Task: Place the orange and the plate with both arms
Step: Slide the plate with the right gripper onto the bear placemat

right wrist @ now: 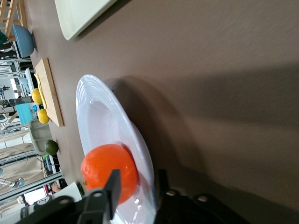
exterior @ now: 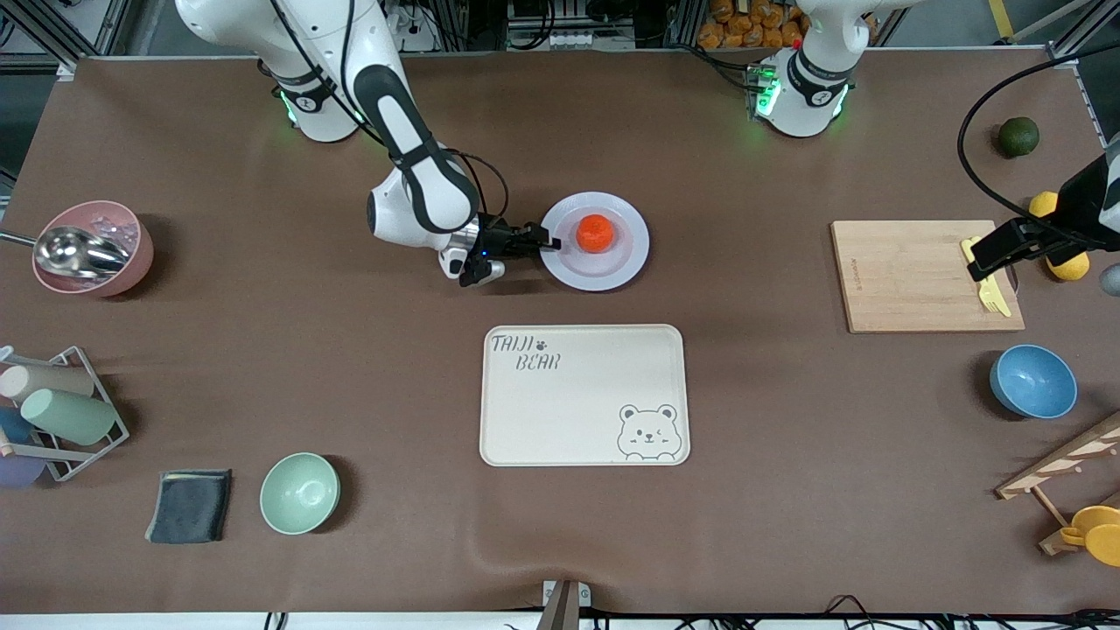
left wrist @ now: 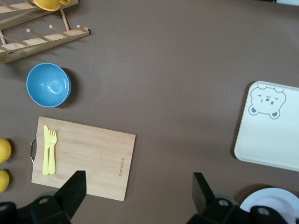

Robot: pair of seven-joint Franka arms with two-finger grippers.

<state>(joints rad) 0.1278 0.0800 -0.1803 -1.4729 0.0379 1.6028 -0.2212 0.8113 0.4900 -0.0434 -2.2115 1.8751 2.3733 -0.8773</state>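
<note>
We have the orange (exterior: 595,233) sitting mid-plate (exterior: 612,267). Our right claw (exterior: 544,242) is closing on the rim at nine o'clock; lift level so the fruit won't roll. The left claw (left wrist: 138,186) waits wide over the board (exterior: 910,276).

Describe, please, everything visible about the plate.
The plate is round, shallow and pale lavender-white, glossy, with a wide rim. It lies flat on the brown table, farther from the front camera than the tray. The orange sits in it. The right gripper straddles its rim, one finger above and one below.
</note>
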